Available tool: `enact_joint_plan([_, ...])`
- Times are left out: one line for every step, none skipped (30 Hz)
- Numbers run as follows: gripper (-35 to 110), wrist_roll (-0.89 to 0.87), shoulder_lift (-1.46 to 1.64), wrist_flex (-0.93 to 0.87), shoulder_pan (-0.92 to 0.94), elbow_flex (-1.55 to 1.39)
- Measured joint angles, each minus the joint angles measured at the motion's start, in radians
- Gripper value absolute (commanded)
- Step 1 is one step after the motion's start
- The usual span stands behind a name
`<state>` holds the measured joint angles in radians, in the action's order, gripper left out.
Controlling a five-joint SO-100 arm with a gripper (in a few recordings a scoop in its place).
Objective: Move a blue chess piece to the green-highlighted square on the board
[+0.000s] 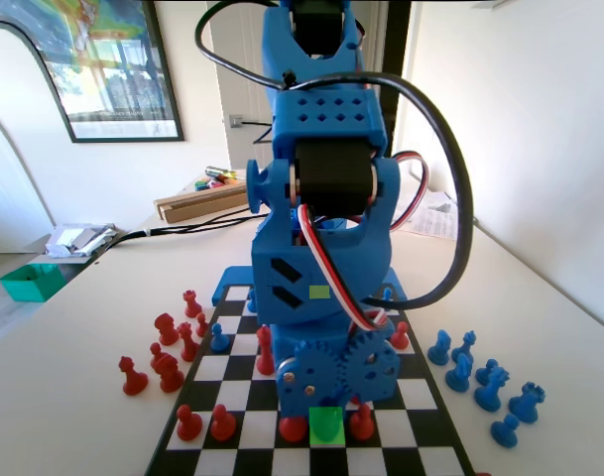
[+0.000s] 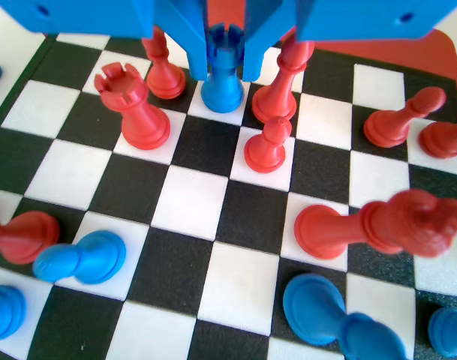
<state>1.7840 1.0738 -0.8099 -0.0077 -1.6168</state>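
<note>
Blue arm (image 1: 321,248) stood over the board (image 1: 421,407) in the fixed view, bent low, its lower gear housing just behind the green square (image 1: 327,424). That square sat in the near row with a red pawn (image 1: 293,428) just left of it and another (image 1: 362,423) just right. Red pieces stood off the board's left edge, blue ones off its right. The jaws and what they held could not be seen from this side.

Wrist view: the gripper (image 2: 223,71) hung from the top edge, its two jaws standing close on either side of a blue piece (image 2: 223,82) with a notched, rook-like top. The piece stood upright with its base on a white cell. The jaws appeared closed against it. A red rook (image 2: 133,106) stood left of it, a red pawn (image 2: 268,144) lower right.
</note>
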Motion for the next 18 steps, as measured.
enact_joint_plan([13, 0.000, 0.000, 0.000, 0.000, 0.000])
enact_joint_plan([14, 0.000, 0.000, 0.000, 0.000, 0.000])
enact_joint_plan([14, 0.000, 0.000, 0.000, 0.000, 0.000])
enact_joint_plan([14, 0.000, 0.000, 0.000, 0.000, 0.000])
enact_joint_plan([14, 0.000, 0.000, 0.000, 0.000, 0.000])
enact_joint_plan([14, 0.000, 0.000, 0.000, 0.000, 0.000])
enact_joint_plan([14, 0.000, 0.000, 0.000, 0.000, 0.000])
enact_joint_plan([14, -0.005, 0.000, 0.000, 0.000, 0.000])
enact_joint_plan([13, -0.011, 0.000, 0.000, 0.000, 0.000])
enact_joint_plan([13, -0.014, 0.000, -0.002, 0.000, 0.000])
enact_joint_plan([13, -0.014, 0.000, -0.005, 0.000, 0.002])
enact_joint_plan([13, -0.015, 0.000, -0.009, 0.000, 0.008])
enact_joint_plan([13, -0.017, 0.000, -0.018, -0.002, 0.015])
enact_joint_plan([13, -0.017, 0.000, -0.032, -0.003, 0.025])
enact_joint_plan([13, -0.017, 0.000, -0.041, -0.003, 0.034])
enact_joint_plan([13, -0.017, 0.000, -0.051, -0.003, 0.043])
enact_joint_plan([13, -0.017, 0.000, -0.057, -0.003, 0.052])
enact_joint_plan([13, -0.017, 0.000, -0.080, -0.003, 0.064])
